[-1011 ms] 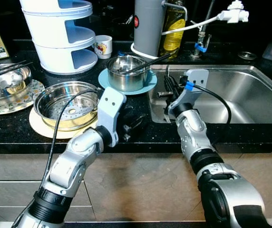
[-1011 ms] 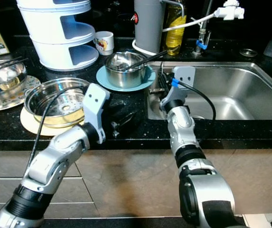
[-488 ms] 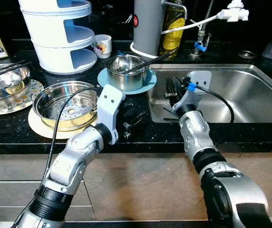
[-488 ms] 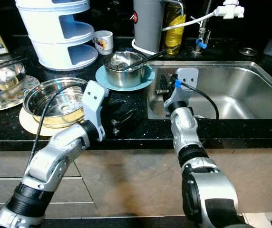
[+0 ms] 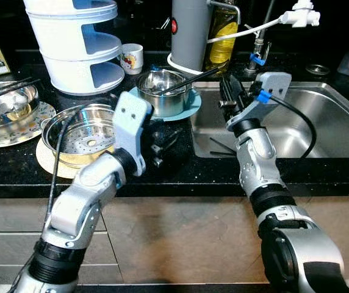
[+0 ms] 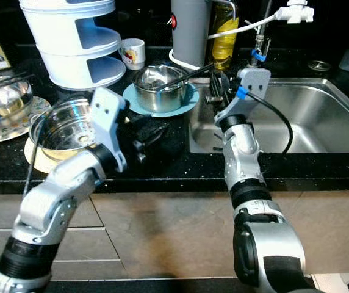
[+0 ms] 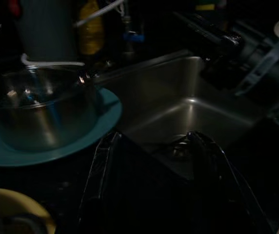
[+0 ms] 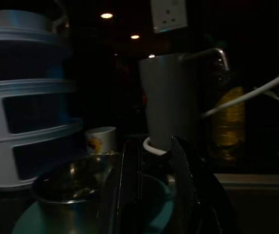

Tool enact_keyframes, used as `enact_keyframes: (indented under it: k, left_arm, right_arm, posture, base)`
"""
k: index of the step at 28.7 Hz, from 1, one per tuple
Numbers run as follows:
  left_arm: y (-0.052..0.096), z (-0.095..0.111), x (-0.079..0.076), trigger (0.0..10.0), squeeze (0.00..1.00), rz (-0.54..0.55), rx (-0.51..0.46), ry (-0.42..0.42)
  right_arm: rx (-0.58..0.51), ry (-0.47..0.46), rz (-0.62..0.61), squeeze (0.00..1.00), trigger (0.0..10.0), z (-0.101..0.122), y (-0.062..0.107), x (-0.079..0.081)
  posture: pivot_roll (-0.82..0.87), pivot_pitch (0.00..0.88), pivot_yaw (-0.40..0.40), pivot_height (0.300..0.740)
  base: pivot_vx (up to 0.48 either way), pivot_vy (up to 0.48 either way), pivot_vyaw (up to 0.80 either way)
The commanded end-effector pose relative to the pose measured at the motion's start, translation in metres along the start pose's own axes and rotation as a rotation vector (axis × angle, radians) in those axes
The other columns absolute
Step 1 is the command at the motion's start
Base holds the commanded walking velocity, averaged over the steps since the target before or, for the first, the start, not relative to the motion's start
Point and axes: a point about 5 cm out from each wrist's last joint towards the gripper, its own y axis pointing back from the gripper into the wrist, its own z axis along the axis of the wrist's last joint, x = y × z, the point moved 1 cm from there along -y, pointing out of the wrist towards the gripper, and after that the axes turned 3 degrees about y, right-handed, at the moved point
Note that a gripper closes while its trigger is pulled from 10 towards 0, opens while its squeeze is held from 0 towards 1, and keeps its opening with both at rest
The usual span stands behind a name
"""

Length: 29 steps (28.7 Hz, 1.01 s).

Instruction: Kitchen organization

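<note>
On the black counter (image 5: 180,165) before us, our left gripper (image 5: 162,141) hovers low over the dark stone, between the steamer pan (image 5: 80,135) on its cream mat (image 5: 47,163) at the left and the sink (image 5: 321,116) at the right. Its two black fingers (image 7: 100,170) stand moderately apart and hold nothing; in the left wrist view they frame the sink's near corner.

Our right gripper (image 5: 228,94) is raised over the sink's far left corner, just right of the small steel pot (image 5: 162,91). Its fingers (image 8: 178,170) stand a little apart with nothing between them, and in the right wrist view they point toward the grey canister (image 8: 166,97).

The small steel pot sits on a teal plate (image 5: 190,105), just far of the left gripper. A dark utensil (image 5: 193,79) leans in the pot, its handle sticking out to the right toward the right gripper. Whether the gripper touches the handle, we cannot tell.

Behind the pot stands the grey canister, with a bottle of yellow oil (image 5: 222,36) beside it at the right. A white hose (image 5: 248,32) runs from there to the tap (image 5: 301,15). At the far left a white tiered rack (image 5: 77,43) stands on the counter, and a small printed cup (image 5: 132,59) sits just right of it. At the left edge a steel bowl (image 5: 7,108) rests on a patterned plate (image 5: 37,122), with chopsticks (image 5: 7,90) laid across its rim.
</note>
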Motion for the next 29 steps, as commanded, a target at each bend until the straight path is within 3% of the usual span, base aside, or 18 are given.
enact_keyframes:
  k: [1, 3, 6, 7, 13, 19, 24, 29]
  left_arm:
    - [0.002, 0.012, 0.007, 10.0, 0.0, 0.057, -0.008, -0.035]
    - [0.004, 0.022, 0.014, 10.0, 0.0, 0.11, -0.016, -0.06]
    - [0.009, 0.031, 0.017, 10.0, 0.0, 0.084, -0.062, -0.019]
    - [0.014, 0.03, 0.021, 10.0, 0.0, 0.077, -0.076, 0.034]
    - [0.022, 0.023, 0.025, 10.0, 0.0, 0.072, -0.042, 0.054]
    - [0.024, 0.021, 0.022, 10.0, 0.0, 0.08, -0.045, -0.007]
    - [0.028, 0.026, 0.016, 10.0, 0.0, 0.04, -0.058, -0.073]
    - [0.051, 0.052, 0.043, 10.0, 0.0, 0.064, -0.134, -0.136]
  right_arm:
    - [0.021, -0.037, 0.019, 0.0, 10.0, -0.002, 0.005, 0.004]
    - [0.017, -0.066, 0.026, 0.0, 10.0, 0.001, 0.008, 0.004]
    - [0.019, -0.074, 0.041, 0.0, 10.0, 0.006, 0.013, 0.005]
    - [0.019, -0.075, 0.053, 0.0, 10.0, 0.008, 0.017, 0.006]
    - [0.036, -0.06, 0.068, 0.0, 10.0, 0.009, 0.024, 0.009]
    - [0.055, -0.013, 0.103, 0.0, 10.0, 0.012, 0.028, 0.014]
    - [0.103, -0.096, 0.207, 0.0, 10.0, 0.013, 0.036, 0.028]
    - [0.147, -0.142, 0.31, 0.0, 10.0, 0.014, 0.042, 0.043]
  posture:
    - [0.08, 0.204, -0.019, 0.74]
    - [0.07, 0.203, -0.02, 0.74]
    - [0.07, 0.199, -0.024, 0.74]
    - [0.07, 0.195, -0.024, 0.74]
    - [0.07, 0.194, -0.023, 0.74]
    - [0.07, 0.187, -0.024, 0.74]
    - [0.07, 0.182, -0.025, 0.74]
    - [0.07, 0.181, -0.027, 0.74]
  base:
    - [0.0, 0.0, 0.0]
    - [0.0, 0.0, 0.0]
    - [0.0, 0.0, 0.0]
    - [0.0, 0.0, 0.0]
    - [0.0, 0.0, 0.0]
    - [0.0, 0.0, 0.0]
    - [0.0, 0.0, 0.0]
    - [0.0, 0.0, 0.0]
